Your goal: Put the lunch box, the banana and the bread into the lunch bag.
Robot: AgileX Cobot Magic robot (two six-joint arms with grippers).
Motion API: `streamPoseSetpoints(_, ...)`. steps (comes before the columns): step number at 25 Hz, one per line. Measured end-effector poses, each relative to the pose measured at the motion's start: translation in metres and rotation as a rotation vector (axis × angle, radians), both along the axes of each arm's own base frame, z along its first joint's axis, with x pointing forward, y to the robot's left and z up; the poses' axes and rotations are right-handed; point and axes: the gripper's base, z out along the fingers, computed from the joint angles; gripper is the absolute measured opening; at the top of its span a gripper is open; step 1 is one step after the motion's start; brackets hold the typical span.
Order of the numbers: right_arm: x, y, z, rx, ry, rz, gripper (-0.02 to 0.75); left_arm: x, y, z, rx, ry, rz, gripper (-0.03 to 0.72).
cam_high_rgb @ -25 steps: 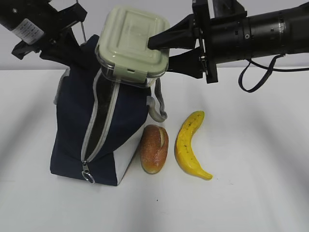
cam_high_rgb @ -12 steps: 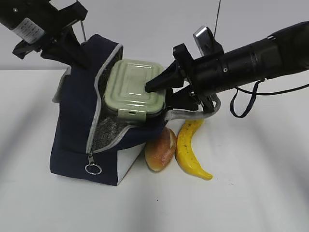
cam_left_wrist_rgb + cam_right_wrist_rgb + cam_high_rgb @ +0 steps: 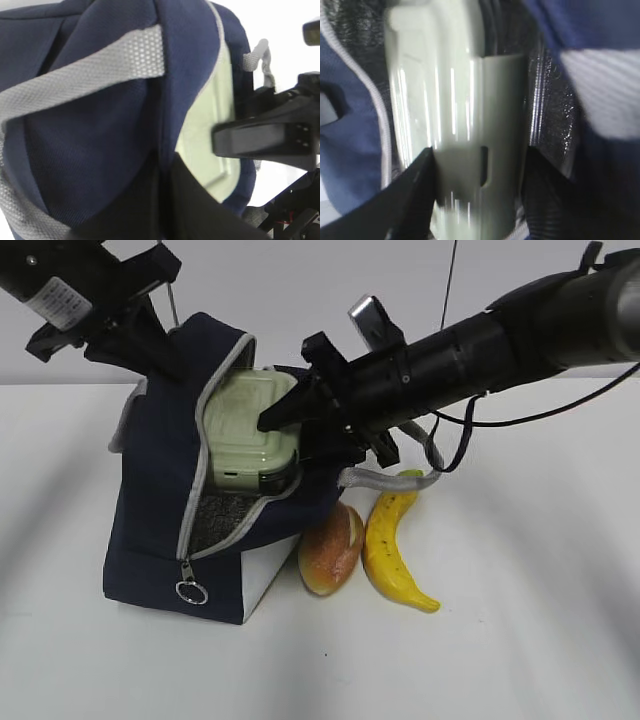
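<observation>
The navy lunch bag (image 3: 160,490) stands open at the left, its silver lining showing. My left gripper (image 3: 158,352) is shut on the bag's top back edge, with dark fabric pinched between its jaws (image 3: 165,200). The green-lidded lunch box (image 3: 245,435) sits tilted on edge in the bag's mouth, partly inside. My right gripper (image 3: 280,440) is shut on its end, one finger on each side (image 3: 480,185). The bread (image 3: 330,548) lies on the table against the bag's right side. The banana (image 3: 393,550) lies just right of the bread.
A grey strap handle (image 3: 390,478) of the bag hangs over the banana's top end, under my right arm. The ring zipper pull (image 3: 191,591) hangs at the bag's front bottom. The white table (image 3: 520,620) stretches to the right and the front.
My right gripper has brought the lunch box down from above the bag into its mouth and tipped it on edge. The opening has spread wider and the bread has shifted. The left arm has held still.
</observation>
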Motion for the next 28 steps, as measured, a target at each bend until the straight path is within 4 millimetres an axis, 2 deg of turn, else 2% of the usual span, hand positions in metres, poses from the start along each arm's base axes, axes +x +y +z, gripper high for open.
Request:
streamPoseSetpoints(7, 0.014, 0.028, -0.022, -0.056, 0.039, 0.043, 0.361, 0.0, 0.0, 0.0, 0.002, 0.002, -0.002, -0.003)
streamPoseSetpoints(9, 0.017, 0.035, -0.034, -0.067, 0.058, 0.056, 0.361, 0.0, 0.0, 0.0, 0.003, 0.003, -0.003, -0.003)
streamPoseSetpoints(14, 0.027, 0.043, -0.058, -0.079, 0.093, 0.04, 0.361, -0.001, 0.0, 0.0, 0.005, 0.008, -0.006, -0.003)
streamPoseSetpoints(22, 0.038, 0.045, -0.072, -0.072, 0.113, -0.01, 0.361, -0.001, 0.001, -0.001, 0.01, 0.009, -0.009, -0.003)
streamPoseSetpoints(28, 0.04, 0.046, -0.072, -0.079, 0.103, -0.028, 0.361, -0.001, 0.001, -0.001, 0.011, 0.008, -0.01, -0.003)
